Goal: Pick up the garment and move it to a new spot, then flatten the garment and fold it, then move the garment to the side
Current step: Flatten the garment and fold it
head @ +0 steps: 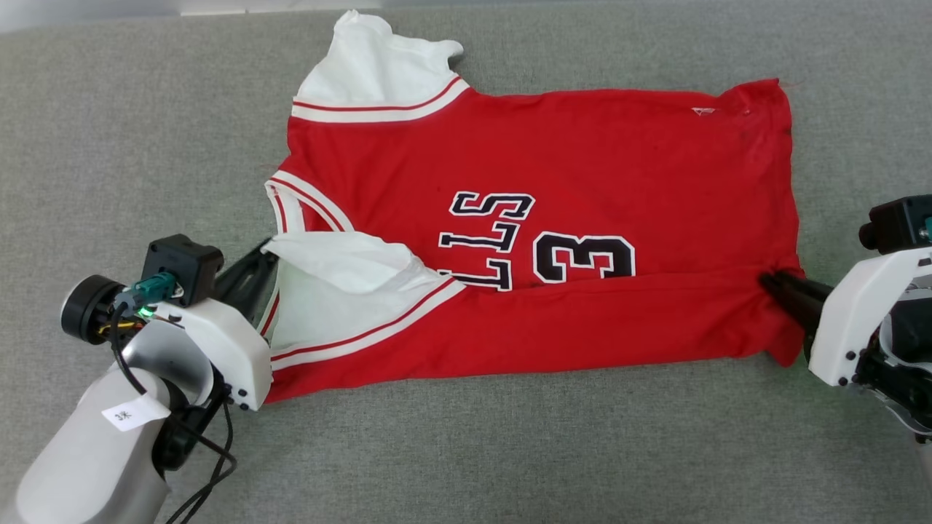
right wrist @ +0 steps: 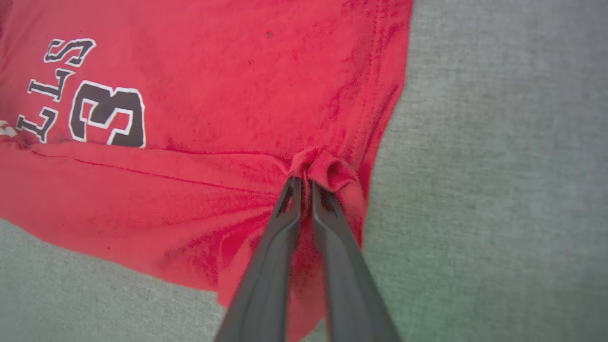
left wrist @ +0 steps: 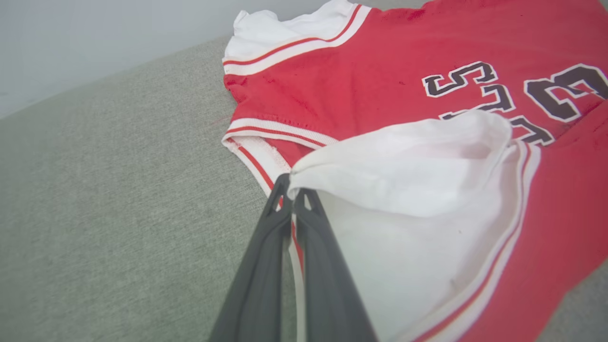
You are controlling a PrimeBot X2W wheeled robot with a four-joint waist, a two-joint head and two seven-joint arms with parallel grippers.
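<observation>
A grey woven surface (head: pixel 466 451) spans the head view, bordered at its far left by a pale strip (head: pixel 87 11). The garment (head: pixel 582 167) lies spread on this surface, neck toward the robot's left and hem toward its right. Its near long edge is folded up over the front, along a crease that cuts the lowest letters and meets the "3" (head: pixel 582 256).

The left gripper (head: pixel 263 251), fingers pressed together, pinches the edge of the near white sleeve (head: pixel 342 273). The right gripper (head: pixel 770 280), likewise closed, pinches red cloth at the hem.

The left wrist view adds a pale, featureless wall (left wrist: pixel 95 38) beyond the surface's edge. The right wrist view resolves a small pucker of cloth (right wrist: pixel 323 166) gathered at the fingertips. The head view takes in the whole outline, including the crumpled far sleeve (head: pixel 378 65) and a small white label (head: pixel 703 111) near the far hem corner.
</observation>
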